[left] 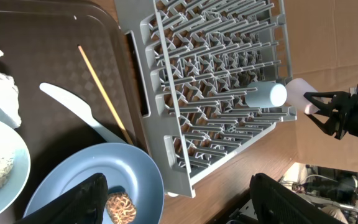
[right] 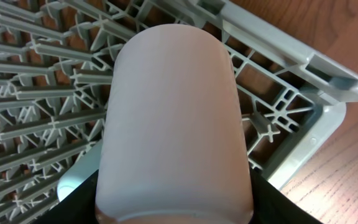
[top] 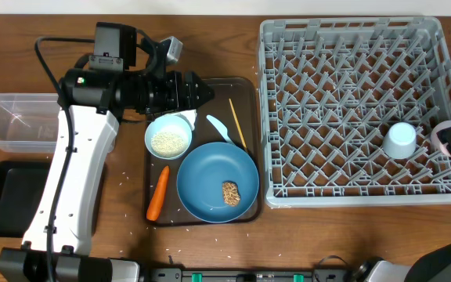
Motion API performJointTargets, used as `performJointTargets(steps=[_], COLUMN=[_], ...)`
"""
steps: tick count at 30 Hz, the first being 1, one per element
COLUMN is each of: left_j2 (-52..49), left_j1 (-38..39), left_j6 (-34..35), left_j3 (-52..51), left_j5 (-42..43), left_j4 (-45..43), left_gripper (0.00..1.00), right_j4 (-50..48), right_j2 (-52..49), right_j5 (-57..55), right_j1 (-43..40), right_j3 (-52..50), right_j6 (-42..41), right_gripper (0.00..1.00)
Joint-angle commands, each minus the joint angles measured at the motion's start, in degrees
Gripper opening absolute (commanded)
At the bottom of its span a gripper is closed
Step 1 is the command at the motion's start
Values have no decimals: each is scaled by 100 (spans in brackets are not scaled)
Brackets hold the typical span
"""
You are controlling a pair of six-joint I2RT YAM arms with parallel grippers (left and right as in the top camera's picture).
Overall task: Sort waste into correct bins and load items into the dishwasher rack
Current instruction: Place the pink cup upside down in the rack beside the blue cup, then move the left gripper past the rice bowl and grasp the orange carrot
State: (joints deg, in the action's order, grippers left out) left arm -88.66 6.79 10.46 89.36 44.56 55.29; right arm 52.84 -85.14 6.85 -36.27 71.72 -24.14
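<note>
A: Which step is this?
B: Loading the rack. The right gripper point(left: 316, 107) is closed around the pink cup point(right: 176, 112), a finger on each side, and holds it over the right edge of the rack point(top: 343, 31). Whether it touches the rim I cannot tell
A: What does the next move call for?
B: I'd say carrying it inward over the pegs point(top: 327, 102), near the blue cup point(top: 401, 141) already in there, lowering it between pegs, then letting go. Released at the rim, it could tip out
A: And the left gripper point(top: 206, 90)?
B: Over the back end of the brown tray point(top: 245, 86), jaws wide apart, holding nothing. By it wait the bowl point(top: 169, 125) of rice point(top: 169, 142), knife point(top: 219, 129), chopstick point(top: 237, 121), plate point(top: 206, 172) with the food chunk point(top: 230, 193), and carrot point(top: 158, 192)
A: The bins?
B: Farthest left, tub point(top: 6, 117) and black tray point(top: 6, 196)
</note>
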Motion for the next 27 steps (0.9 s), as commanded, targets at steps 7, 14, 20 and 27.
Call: performJointTargets(steps=[7, 14, 20, 27], left_j2=[35, 35, 35, 35], left_j1=[-9, -9, -9, -7], left_j6=[-76, -79, -79, -83], left_j3=[22, 22, 22, 22], left_j5=[-70, -70, -249, -1130], left_j4=[17, 35, 70, 450], left_gripper=[74, 74, 75, 75], right_j4=[-28, -166, 59, 236], right_j2=[-588, -455, 57, 1036], right_j5=[155, 1080, 1834, 1674], right_j1=[-162, -181, -136, 179], right_j3=[140, 516, 1220, 1384], right_j6=[-348, -162, 109, 350], right_gripper=[46, 73, 73, 71])
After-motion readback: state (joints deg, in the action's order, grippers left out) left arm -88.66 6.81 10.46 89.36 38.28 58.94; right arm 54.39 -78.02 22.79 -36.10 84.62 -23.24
